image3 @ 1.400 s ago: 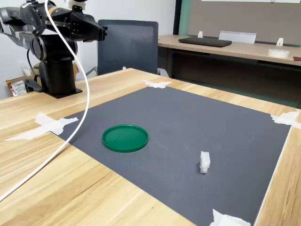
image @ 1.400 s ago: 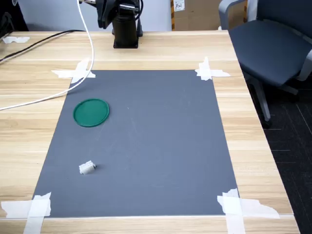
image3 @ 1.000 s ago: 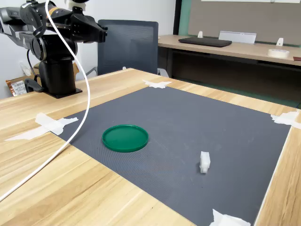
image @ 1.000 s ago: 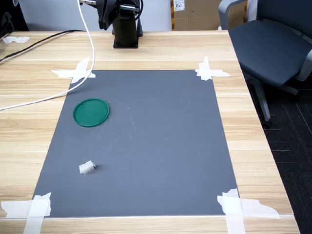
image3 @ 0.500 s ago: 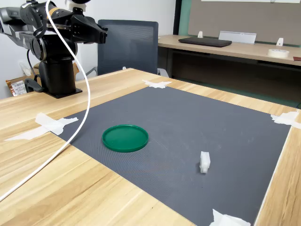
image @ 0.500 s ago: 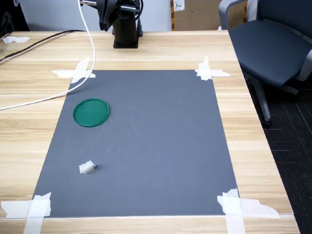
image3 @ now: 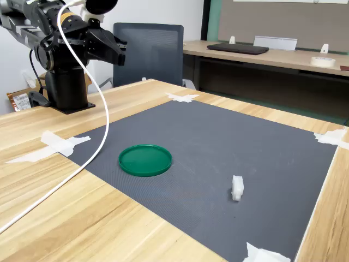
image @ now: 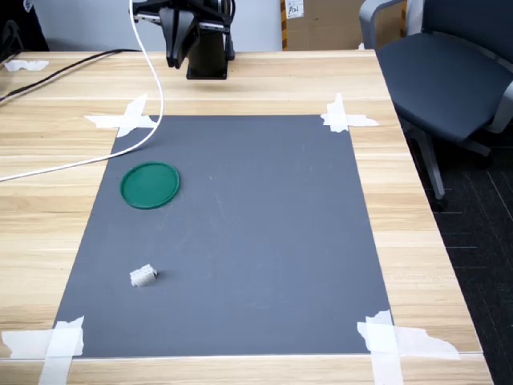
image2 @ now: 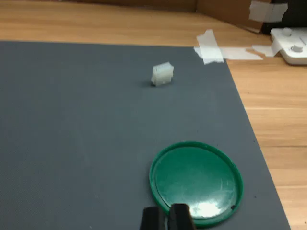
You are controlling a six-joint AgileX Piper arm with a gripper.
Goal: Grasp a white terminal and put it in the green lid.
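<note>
The white terminal (image: 143,277) (image3: 236,188) (image2: 162,74) lies alone on the grey mat (image: 256,241), near the mat's front corner on the first exterior view's left. The green lid (image: 150,185) (image3: 145,160) (image2: 195,182) rests flat on the same mat, nothing in it. My gripper (image: 173,58) (image3: 121,54) (image2: 166,218) hangs in the air over the bare wood behind the mat, far from both. In the wrist view its two dark fingertips (image2: 181,216) sit pressed together with nothing between them, just in front of the lid's rim.
A white cable (image: 153,88) trails from the arm across the wood and the mat's back corner. The black arm base (image: 207,62) stands at the table's far edge. Tape strips (image: 346,119) hold the mat corners. An office chair (image: 449,72) stands beside the table.
The arm has come lower toward the mat, and the white cable has shifted with it. Terminal and lid have not moved.
</note>
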